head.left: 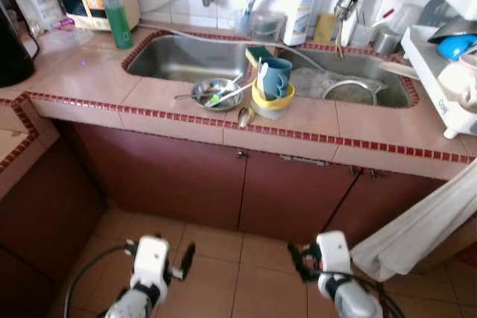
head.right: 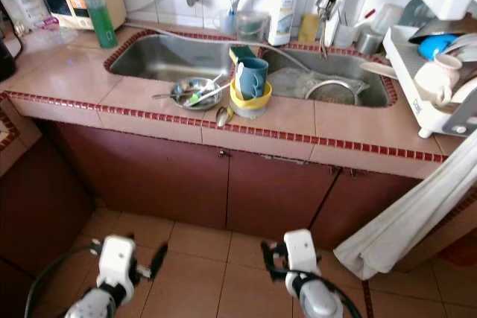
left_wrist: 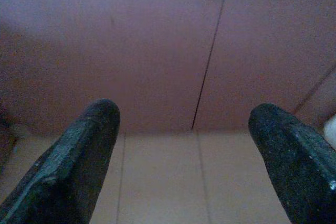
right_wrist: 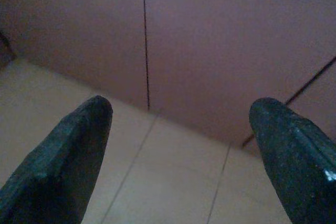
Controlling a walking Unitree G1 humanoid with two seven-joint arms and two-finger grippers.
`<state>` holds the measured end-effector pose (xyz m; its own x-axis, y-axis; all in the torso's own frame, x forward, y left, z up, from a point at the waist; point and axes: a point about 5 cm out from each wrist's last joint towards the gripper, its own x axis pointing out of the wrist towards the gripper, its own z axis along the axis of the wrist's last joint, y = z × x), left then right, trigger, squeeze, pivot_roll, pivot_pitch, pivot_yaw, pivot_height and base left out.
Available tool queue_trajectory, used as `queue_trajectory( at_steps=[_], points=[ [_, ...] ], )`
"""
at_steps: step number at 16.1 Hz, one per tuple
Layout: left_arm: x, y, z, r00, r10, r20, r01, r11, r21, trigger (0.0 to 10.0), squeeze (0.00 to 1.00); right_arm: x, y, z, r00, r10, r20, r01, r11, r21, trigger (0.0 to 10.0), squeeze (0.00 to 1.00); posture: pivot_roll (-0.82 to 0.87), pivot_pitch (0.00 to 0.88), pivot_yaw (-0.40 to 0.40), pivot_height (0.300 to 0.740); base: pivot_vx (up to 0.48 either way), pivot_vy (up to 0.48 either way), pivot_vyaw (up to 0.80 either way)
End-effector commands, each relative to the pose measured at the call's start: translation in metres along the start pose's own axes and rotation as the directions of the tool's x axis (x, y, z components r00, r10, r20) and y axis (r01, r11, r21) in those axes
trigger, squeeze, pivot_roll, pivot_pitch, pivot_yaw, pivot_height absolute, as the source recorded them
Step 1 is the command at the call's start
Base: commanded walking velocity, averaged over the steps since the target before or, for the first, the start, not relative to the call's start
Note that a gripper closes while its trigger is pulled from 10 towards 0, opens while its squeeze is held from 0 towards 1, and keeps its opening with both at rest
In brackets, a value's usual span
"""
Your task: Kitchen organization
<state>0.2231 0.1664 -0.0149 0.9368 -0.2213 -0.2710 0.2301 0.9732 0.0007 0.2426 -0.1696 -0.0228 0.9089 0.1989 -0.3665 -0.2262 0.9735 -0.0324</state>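
Note:
A teal mug (head.left: 274, 78) stands in a yellow bowl (head.left: 273, 102) on the tiled counter, on the strip in front of the double sink (head.left: 179, 57). Left of it lies a metal dish (head.left: 216, 94) holding utensils. A spoon (head.left: 244, 117) rests near the counter's front edge. Both arms hang low over the floor in front of the cabinet doors. My left gripper (left_wrist: 184, 124) is open with nothing between its fingers. My right gripper (right_wrist: 181, 119) is also open and holds nothing. Both point at the maroon cabinet doors (left_wrist: 157, 51).
A green bottle (head.left: 117, 20) and a white bottle (head.left: 300, 9) stand at the back of the counter. A white dish rack (head.left: 440, 87) with crockery sits at the right. A white cloth (head.left: 421, 229) hangs off the counter's right end. Tiled floor (head.left: 223, 273) lies below.

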Motion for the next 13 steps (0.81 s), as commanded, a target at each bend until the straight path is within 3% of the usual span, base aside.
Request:
queue_trajectory(
  at_steps=[1,6,8,11,12,13],
  points=[
    [0.001,0.001,0.013,0.999,0.004,0.052,-0.003,1.000,-0.011,10.0,0.00,0.001,0.000,0.009,0.999,0.013,0.044,-0.015,1.000,0.027,10.0,0.00,-0.10,0.054,0.008,0.740,0.000,0.000,0.00],
    [-0.004,0.005,0.061,0.974,0.008,0.227,-0.016,0.999,0.035,10.0,0.00,0.007,0.008,0.071,0.955,0.045,0.293,-0.035,0.999,-0.038,10.0,0.00,-0.09,0.058,-0.004,0.740,0.000,0.000,0.00],
    [-0.007,0.008,0.069,0.969,0.029,0.247,-0.038,0.999,0.031,10.0,0.00,0.004,0.013,0.088,0.929,0.081,0.360,-0.074,0.997,-0.035,10.0,0.00,-0.09,0.056,-0.009,0.740,0.000,0.000,0.00],
    [-0.003,0.005,0.083,0.966,0.009,0.259,-0.023,0.999,0.049,10.0,0.00,0.001,0.015,0.113,0.895,0.110,0.432,-0.068,0.991,-0.113,10.0,0.00,-0.08,0.042,-0.030,0.740,0.000,0.000,0.00],
    [-0.002,0.006,0.087,0.963,0.016,0.269,-0.032,0.998,0.053,10.0,0.00,0.000,0.013,0.115,0.892,0.111,0.439,-0.068,0.991,-0.112,10.0,0.60,-0.08,0.042,-0.029,0.740,0.000,0.000,0.00],
    [0.001,0.011,0.093,0.958,0.039,0.283,-0.060,0.996,0.066,10.0,0.00,-0.002,0.010,0.120,0.872,0.132,0.472,-0.098,0.991,-0.097,10.0,1.00,-0.08,0.038,-0.029,0.740,0.000,0.000,0.00]
  ],
)
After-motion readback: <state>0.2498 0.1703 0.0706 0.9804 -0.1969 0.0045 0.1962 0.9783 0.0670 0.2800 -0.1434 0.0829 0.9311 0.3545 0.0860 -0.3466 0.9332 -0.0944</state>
